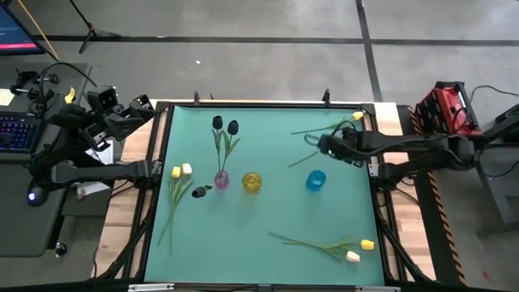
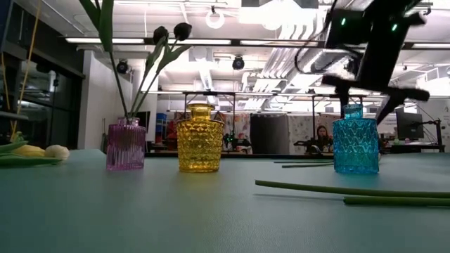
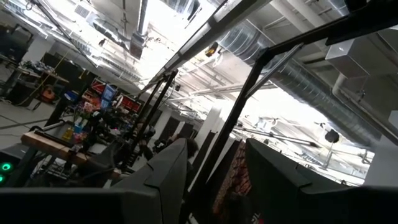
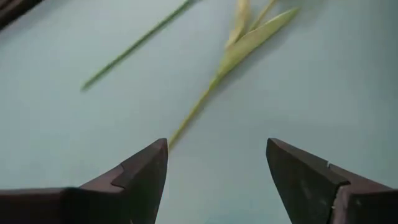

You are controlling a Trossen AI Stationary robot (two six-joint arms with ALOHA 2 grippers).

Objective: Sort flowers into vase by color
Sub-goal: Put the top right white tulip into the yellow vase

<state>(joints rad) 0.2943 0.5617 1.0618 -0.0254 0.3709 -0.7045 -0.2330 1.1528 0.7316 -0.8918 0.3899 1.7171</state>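
Three glass vases stand in a row mid-table: purple [image 1: 220, 180], yellow [image 1: 252, 182] and blue [image 1: 315, 180]. Two black tulips [image 1: 225, 126] stand with their stems in the purple vase [image 2: 126, 144]. A third black head [image 1: 199, 192] lies beside it. Yellow and cream tulips [image 1: 180, 171] lie at the left. Another pair [image 1: 360, 250] lies near the right front. A yellow tulip [image 1: 358, 116] and loose stems [image 1: 304, 158] lie at the far right. My right gripper [image 1: 321, 145] hovers open over a stem's end [image 4: 186, 121]. My left gripper [image 3: 217, 171] is open, off the table's far left corner.
The blue vase [image 2: 356, 147] stands just on the near side of my right gripper [image 2: 369, 95]. Long stems [image 2: 351, 190] lie across the table near the low camera. A keyboard [image 1: 16, 131] and cables sit on a side desk beyond the left edge. People sit far back in the room.
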